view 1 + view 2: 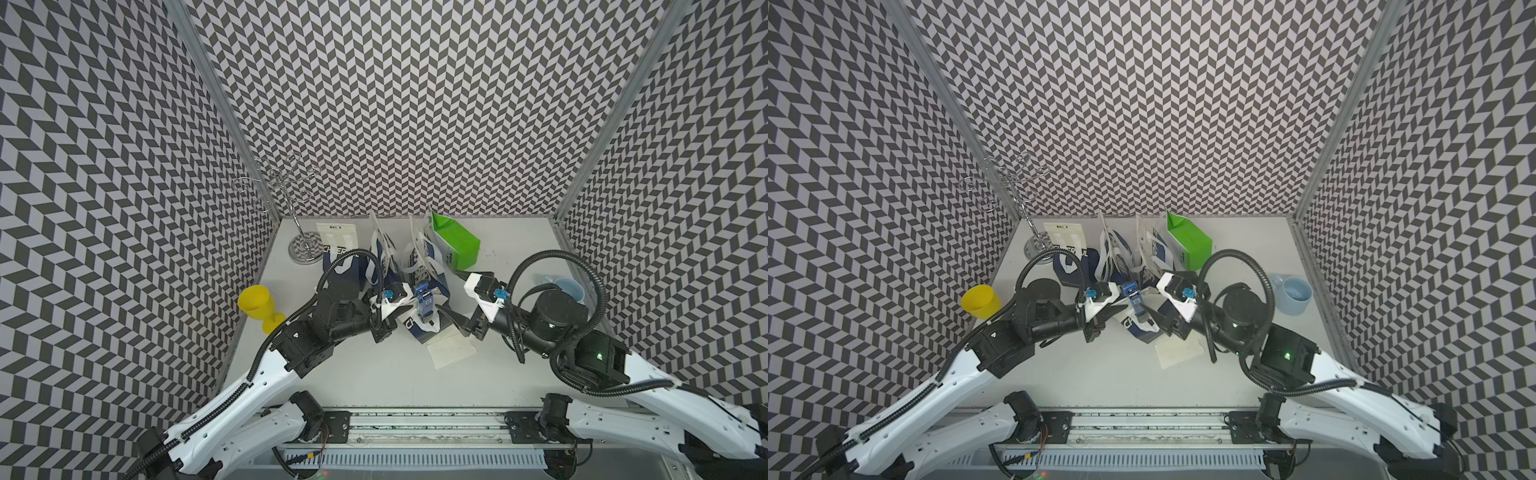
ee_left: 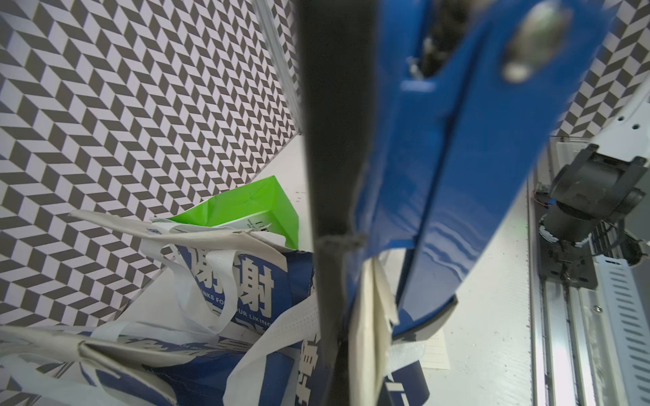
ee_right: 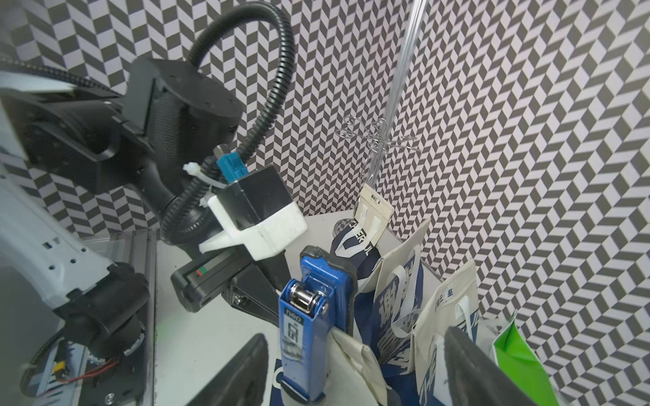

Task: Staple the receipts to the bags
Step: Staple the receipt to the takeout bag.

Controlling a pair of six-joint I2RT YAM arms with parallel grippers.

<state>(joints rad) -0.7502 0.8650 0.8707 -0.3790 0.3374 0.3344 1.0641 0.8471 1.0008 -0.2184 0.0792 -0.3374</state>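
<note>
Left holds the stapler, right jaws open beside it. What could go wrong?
Cream paper in the mouth of the stapler looks creased; whether receipt and dark blue bag both sit there is unclear, so the staple may catch only one.
The right gripper is open beside the stapler; an off-centre squeeze could twist it in the left gripper.
Loose receipts lie by the right gripper and might get swept.

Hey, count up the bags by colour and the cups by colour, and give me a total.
Dark blue bags: 4
Green bag: 1
Yellow cup: 1
Light blue mug: 1
Total: 7
</note>
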